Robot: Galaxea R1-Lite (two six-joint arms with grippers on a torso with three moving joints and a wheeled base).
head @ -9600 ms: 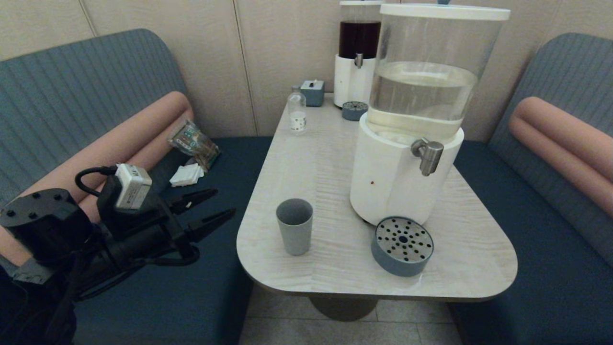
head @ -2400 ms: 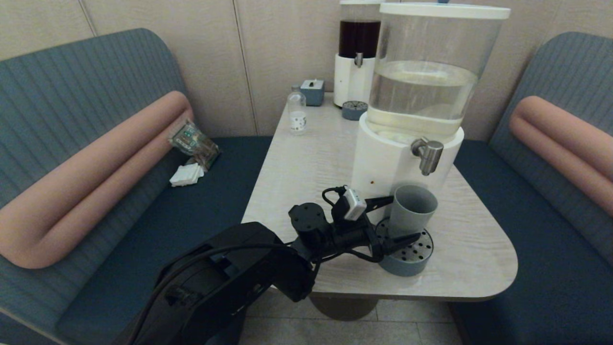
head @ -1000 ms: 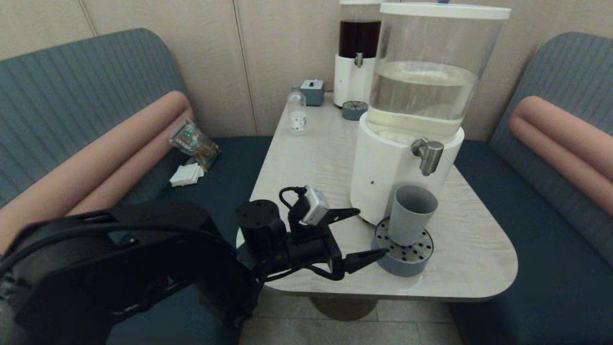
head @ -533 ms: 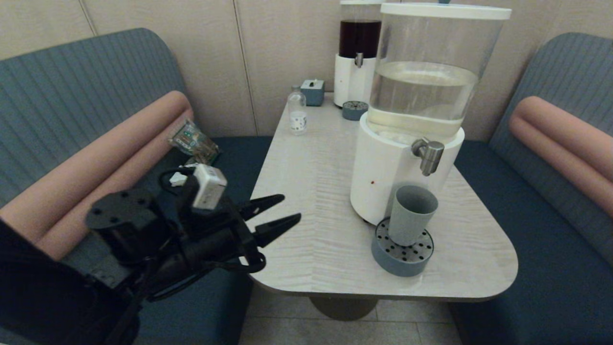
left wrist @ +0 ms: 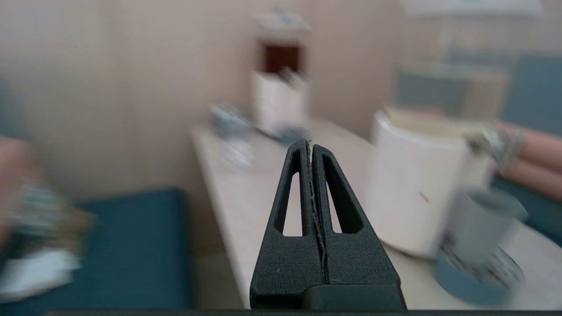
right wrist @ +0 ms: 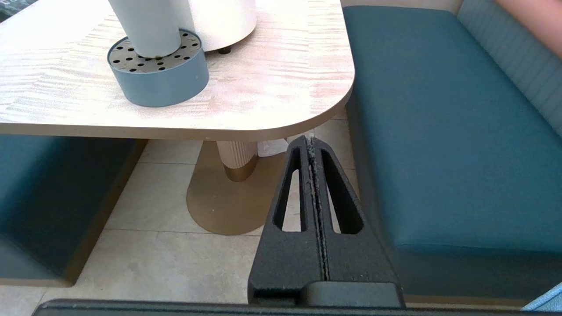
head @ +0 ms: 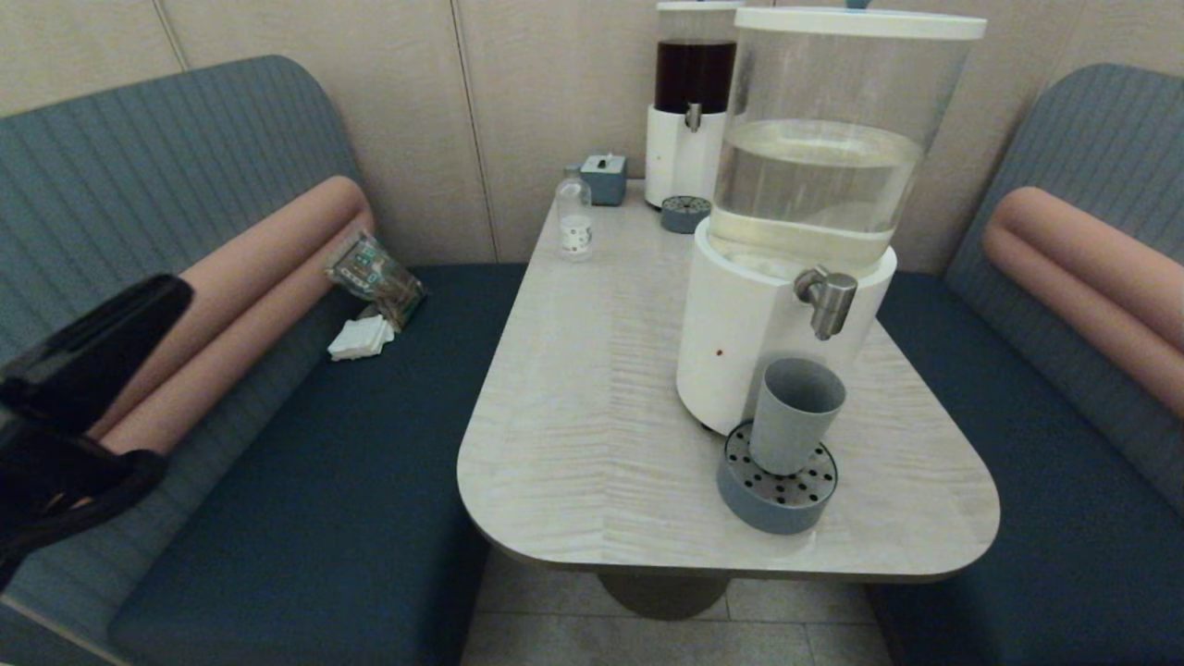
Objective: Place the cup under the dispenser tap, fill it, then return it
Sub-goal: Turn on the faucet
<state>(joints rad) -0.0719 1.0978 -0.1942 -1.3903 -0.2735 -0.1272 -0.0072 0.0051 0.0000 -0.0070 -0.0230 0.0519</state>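
Observation:
The grey-blue cup (head: pixel 795 413) stands upright on the round blue drip tray (head: pixel 775 499), right below the steel dispenser tap (head: pixel 830 299) of the large clear-tank dispenser (head: pixel 814 185). Nothing holds the cup (left wrist: pixel 478 228), whose lower wall also shows as the cup (right wrist: pixel 145 26) in the right wrist view. My left gripper (left wrist: pixel 311 147) is shut and empty, off the table's left side over the bench; only part of that arm (head: pixel 65 388) shows at the head view's left edge. My right gripper (right wrist: pixel 311 141) is shut and empty, low beside the table's near right corner.
A smaller dark-liquid dispenser (head: pixel 689 102), its drip tray (head: pixel 684 214), a small clear bottle (head: pixel 574 222) and a blue box (head: pixel 604 178) stand at the table's far end. A snack packet (head: pixel 375 275) and white napkins (head: pixel 361 338) lie on the left bench. Table pedestal (right wrist: pixel 228 184) below.
My left gripper let go of the cup on the drip tray, drew back left off the table, and its fingers went from open to shut. The cup is now under the tap.

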